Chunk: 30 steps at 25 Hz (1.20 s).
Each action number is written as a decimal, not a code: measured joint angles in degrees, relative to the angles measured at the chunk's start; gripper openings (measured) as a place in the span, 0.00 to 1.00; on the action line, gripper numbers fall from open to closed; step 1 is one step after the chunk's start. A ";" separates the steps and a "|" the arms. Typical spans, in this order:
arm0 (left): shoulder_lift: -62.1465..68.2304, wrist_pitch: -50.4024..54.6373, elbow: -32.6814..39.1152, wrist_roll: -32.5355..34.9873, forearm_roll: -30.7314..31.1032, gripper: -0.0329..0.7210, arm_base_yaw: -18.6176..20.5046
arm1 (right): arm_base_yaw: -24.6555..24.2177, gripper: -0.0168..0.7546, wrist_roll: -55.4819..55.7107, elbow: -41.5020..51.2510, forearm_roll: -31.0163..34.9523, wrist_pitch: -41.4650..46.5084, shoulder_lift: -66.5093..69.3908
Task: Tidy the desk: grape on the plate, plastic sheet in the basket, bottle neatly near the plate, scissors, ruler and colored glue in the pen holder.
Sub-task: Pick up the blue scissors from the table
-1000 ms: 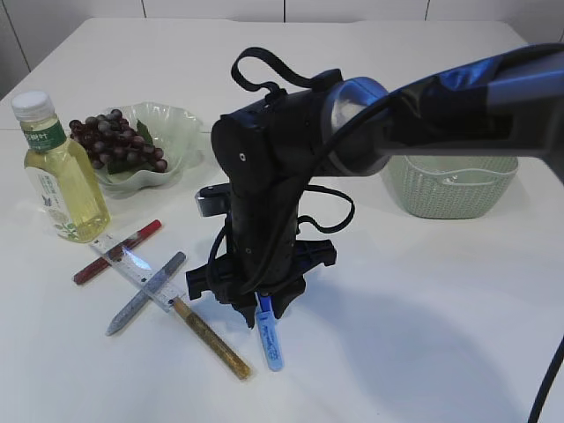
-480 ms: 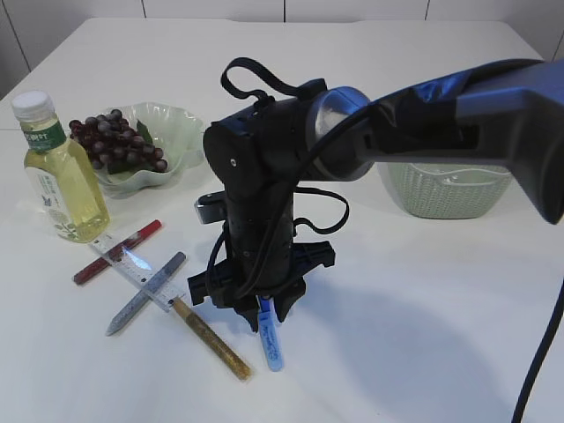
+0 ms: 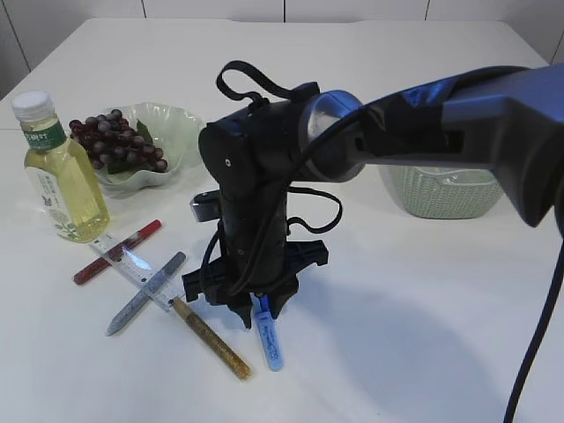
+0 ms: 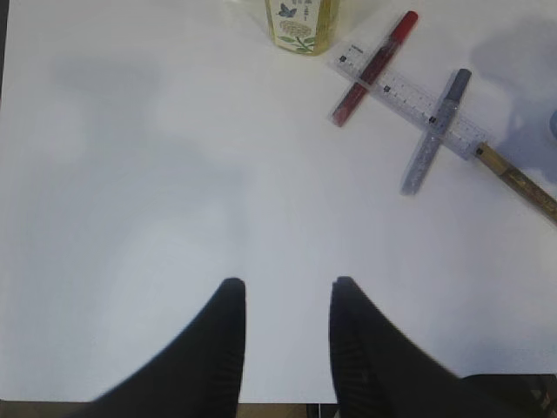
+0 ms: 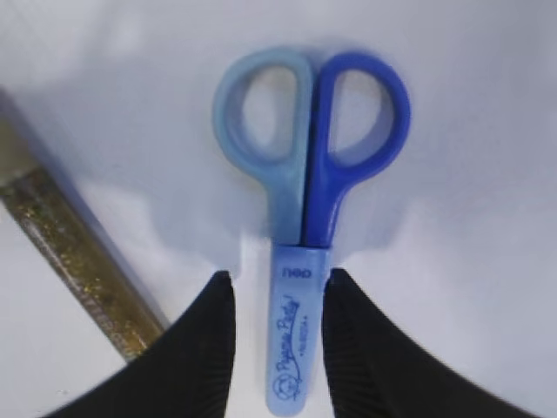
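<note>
Blue scissors (image 5: pixel 305 174) with a pale blue blade sheath lie flat on the table, also seen as scissors (image 3: pixel 270 342) in the exterior view. My right gripper (image 5: pixel 277 277) is open and straddles the sheath, with a thin gap on each side; the same gripper (image 3: pixel 254 310) hangs just over the table. My left gripper (image 4: pixel 283 287) is open over bare table. A clear ruler (image 3: pixel 132 264) lies crossed by red glue (image 3: pixel 119 251) and silver glue (image 3: pixel 145 293), with gold glue (image 3: pixel 211 339) at its end. Grape (image 3: pixel 115 141) rests on the green plate (image 3: pixel 176 123), the bottle (image 3: pixel 57 172) to its left. Plastic sheet and pen holder are out of view.
A pale green basket (image 3: pixel 449 189) stands at the back right, partly behind my right arm. The gold glue (image 5: pixel 78 261) lies close to the left of my right gripper's fingers. The left wrist view shows the bottle (image 4: pixel 300 17) and ruler (image 4: pixel 409 96) far ahead.
My right arm has shifted slightly to the left above the scissors. The jaws stand as wide as before, and nothing on the table has moved.
</note>
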 joint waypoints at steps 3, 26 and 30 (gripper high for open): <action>0.00 0.00 0.00 0.00 0.00 0.36 0.00 | 0.00 0.38 0.00 -1.19 -0.11 -0.10 0.00; 0.00 0.00 0.00 0.00 0.00 0.36 0.00 | 0.00 0.38 0.00 -1.67 -1.45 2.17 0.35; 0.00 0.00 0.00 0.00 0.00 0.36 0.00 | 0.00 0.41 0.00 -1.67 -1.45 1.93 0.35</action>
